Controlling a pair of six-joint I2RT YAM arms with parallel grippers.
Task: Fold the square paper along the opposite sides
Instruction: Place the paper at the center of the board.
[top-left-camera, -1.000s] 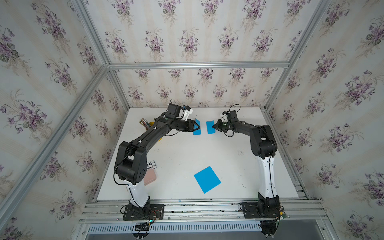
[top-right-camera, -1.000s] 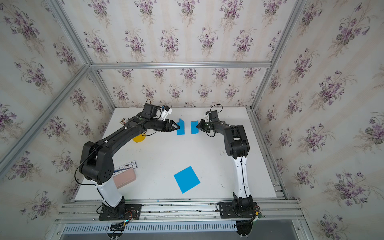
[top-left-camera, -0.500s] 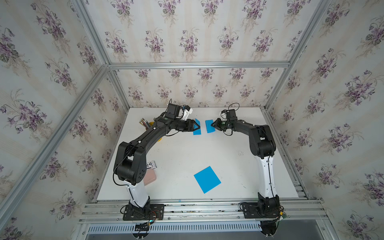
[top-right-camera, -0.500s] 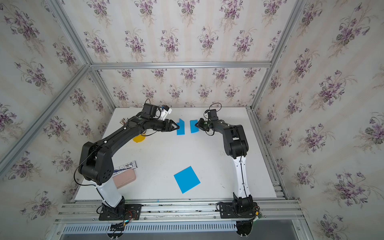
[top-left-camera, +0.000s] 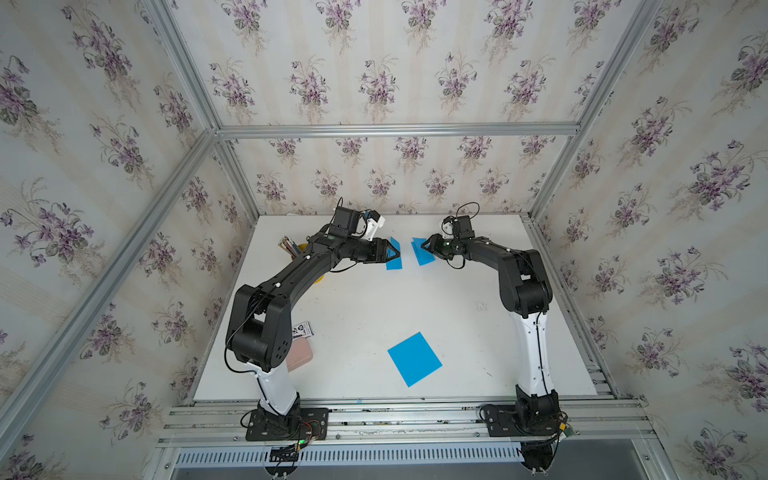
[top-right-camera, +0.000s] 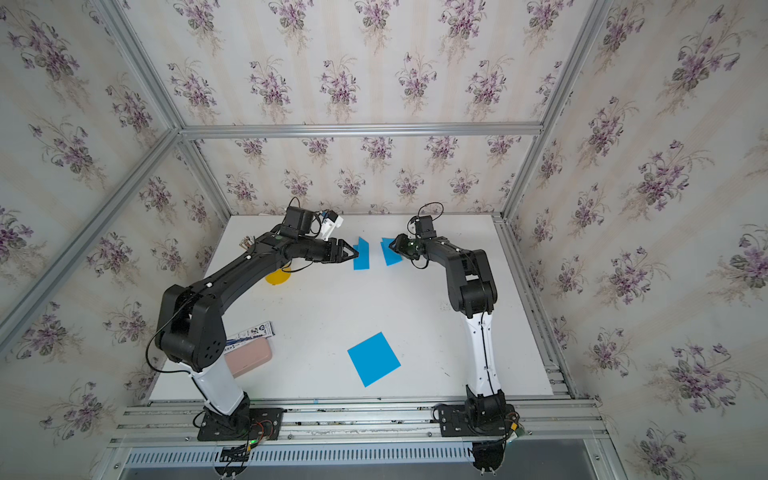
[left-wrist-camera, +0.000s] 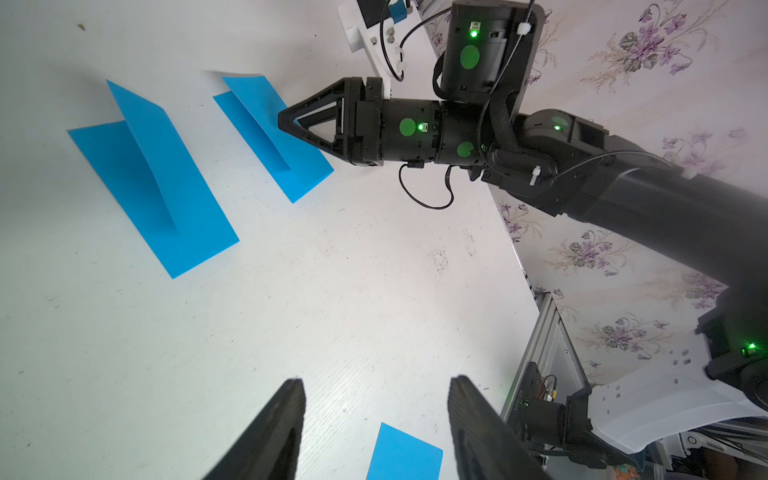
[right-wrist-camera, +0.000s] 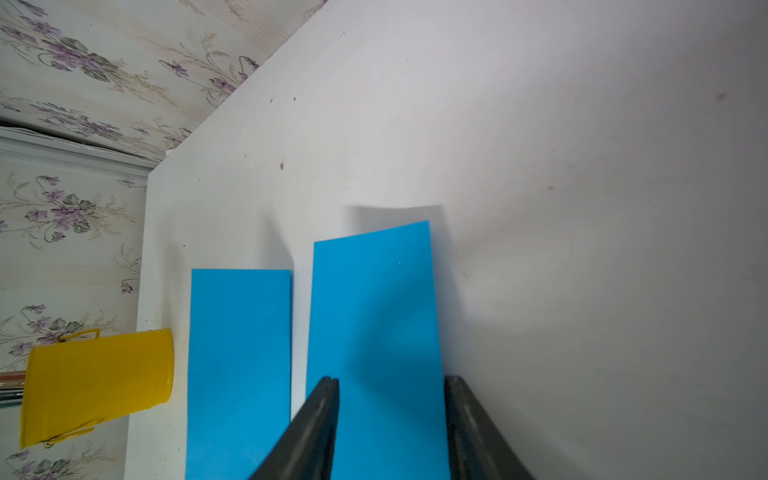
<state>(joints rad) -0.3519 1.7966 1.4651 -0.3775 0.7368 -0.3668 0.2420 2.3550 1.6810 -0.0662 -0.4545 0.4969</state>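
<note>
my right gripper (right-wrist-camera: 390, 415) is released: in its wrist view the two black fingers (right-wrist-camera: 320, 415) stand apart above the folded blue paper sheet (right-wrist-camera: 374, 307), which lies on the far part of the white counter (top-left-camera: 374, 307). from the left wrist camera i see its upper flap lifted off the lower half, with the right gripper's tip at that flap's edge. a second folded blue paper sheet (left-wrist-camera: 158, 187) lies just beside it, flap also raised. my left gripper (top-left-camera: 395, 251) is next to that one, jaws spread and holding nothing. the flat blue square paper (top-left-camera: 414, 359) lies near the counter's front edge, well apart from both. a yellow metal bucket (right-wrist-camera: 95, 382) sits near the second sheet.
</note>
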